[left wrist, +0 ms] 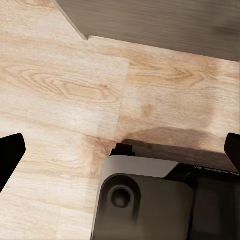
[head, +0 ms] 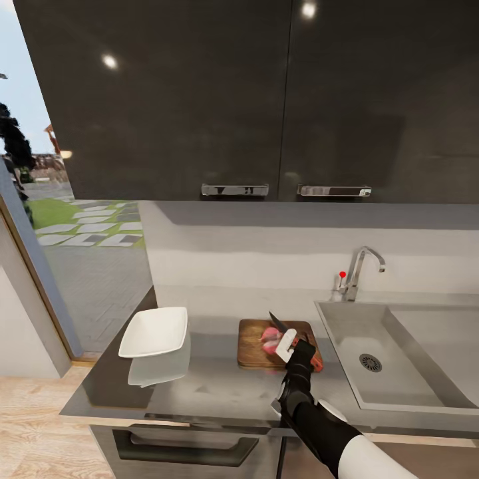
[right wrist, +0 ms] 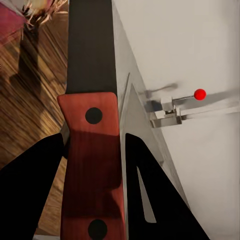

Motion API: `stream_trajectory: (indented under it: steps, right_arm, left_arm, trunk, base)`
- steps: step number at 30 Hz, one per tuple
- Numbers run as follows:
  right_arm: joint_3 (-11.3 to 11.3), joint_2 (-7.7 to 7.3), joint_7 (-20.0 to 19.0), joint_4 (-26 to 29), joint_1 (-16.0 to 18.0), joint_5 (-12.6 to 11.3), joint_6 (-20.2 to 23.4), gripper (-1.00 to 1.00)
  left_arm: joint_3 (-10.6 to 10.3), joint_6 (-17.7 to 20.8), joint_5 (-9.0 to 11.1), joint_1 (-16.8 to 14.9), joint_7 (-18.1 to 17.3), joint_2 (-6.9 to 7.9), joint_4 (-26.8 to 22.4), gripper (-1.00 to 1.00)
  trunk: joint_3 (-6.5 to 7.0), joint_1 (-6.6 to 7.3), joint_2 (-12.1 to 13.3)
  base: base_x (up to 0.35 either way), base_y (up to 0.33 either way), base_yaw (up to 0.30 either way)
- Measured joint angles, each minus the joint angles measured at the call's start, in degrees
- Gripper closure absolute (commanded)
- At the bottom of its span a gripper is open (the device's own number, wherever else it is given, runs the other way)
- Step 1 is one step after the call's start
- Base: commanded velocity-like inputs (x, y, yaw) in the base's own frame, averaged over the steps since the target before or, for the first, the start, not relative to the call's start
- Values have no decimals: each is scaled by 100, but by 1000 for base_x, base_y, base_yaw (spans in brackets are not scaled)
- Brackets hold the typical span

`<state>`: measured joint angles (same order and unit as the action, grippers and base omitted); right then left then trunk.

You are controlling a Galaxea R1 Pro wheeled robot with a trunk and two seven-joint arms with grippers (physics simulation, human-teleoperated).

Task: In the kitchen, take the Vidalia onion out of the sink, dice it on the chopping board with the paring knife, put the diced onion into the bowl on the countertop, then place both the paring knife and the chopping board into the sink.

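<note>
The right gripper [head: 291, 346] is clamped on the paring knife [head: 281, 328], its dark blade slanting up over the chopping board [head: 256, 340]. The right wrist view gives what the head view cannot: the orange-red handle [right wrist: 92, 165] with two dark rivets pinched between the black fingers [right wrist: 30, 195], and the blade [right wrist: 90, 45] running out above the board's wood grain [right wrist: 27, 90]. The pinkish Vidalia onion [head: 271, 339] lies on the board just under the blade; its frayed top [right wrist: 42, 7] shows beside the blade. The board sits on the countertop [head: 219, 389] just beside the sink [head: 399, 359], on the same side as the chrome tap [head: 359, 269] with its red-tipped lever [right wrist: 200, 93]. The white bowl [head: 155, 331] stands to the left of the board, well apart from the sink. In the left wrist view the left gripper [left wrist: 120, 150] hangs wide open over the light wood floor [left wrist: 65, 95], holding nothing.
</note>
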<state>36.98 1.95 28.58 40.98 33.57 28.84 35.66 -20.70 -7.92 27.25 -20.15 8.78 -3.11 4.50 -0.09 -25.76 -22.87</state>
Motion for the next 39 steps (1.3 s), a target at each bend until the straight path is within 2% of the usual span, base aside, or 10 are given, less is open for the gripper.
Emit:
stream_trajectory:
  steps: [39]
  right_arm:
    - [-1,0,22,5,0,13,-1,100]
  left_arm:
    - [0,0,0,0,0,0,0,-100]
  trunk:
    - [0,0,0]
  base:
    - [0,0,0]
